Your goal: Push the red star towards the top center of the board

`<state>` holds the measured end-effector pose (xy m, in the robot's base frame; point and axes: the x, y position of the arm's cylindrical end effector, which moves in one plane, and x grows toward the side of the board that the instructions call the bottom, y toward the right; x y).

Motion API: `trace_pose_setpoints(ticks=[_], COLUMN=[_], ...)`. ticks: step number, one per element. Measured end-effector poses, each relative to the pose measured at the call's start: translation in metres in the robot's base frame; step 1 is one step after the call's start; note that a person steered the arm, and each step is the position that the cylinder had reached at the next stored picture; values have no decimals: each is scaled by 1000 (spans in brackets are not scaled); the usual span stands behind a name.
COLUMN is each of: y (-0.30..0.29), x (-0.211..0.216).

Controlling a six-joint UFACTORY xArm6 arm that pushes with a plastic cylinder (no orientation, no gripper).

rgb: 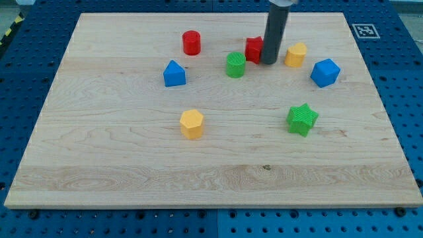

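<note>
The red star [254, 48] is found near the board's top center, partly hidden behind the rod, so its shape is only partly made out. My tip [269, 63] is set touching its right side, or nearly; contact can't be confirmed. No claw is fitted, so open/closed doesn't apply: just a plain rod.

Judged from this placing, the tip is positioned for a nudge toward the view's left, approx. to center.

Just left of the tip, past the star, the green block [236, 65] is seen; it could be bumped. Just right, the yellow block [295, 55], then the blue cube [325, 73].

Farther left: the red cylinder [192, 42] and 1 blue block [174, 73]. Below the tip: the green star [303, 119] and another yellow piece [192, 123], well apart on the wooden board [99, 165].
</note>
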<state>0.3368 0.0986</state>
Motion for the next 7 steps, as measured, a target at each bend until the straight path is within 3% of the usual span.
trace_pose_setpoints(ticks=[2, 5, 7], y=[-9, 65, 64], x=[0, 16, 16])
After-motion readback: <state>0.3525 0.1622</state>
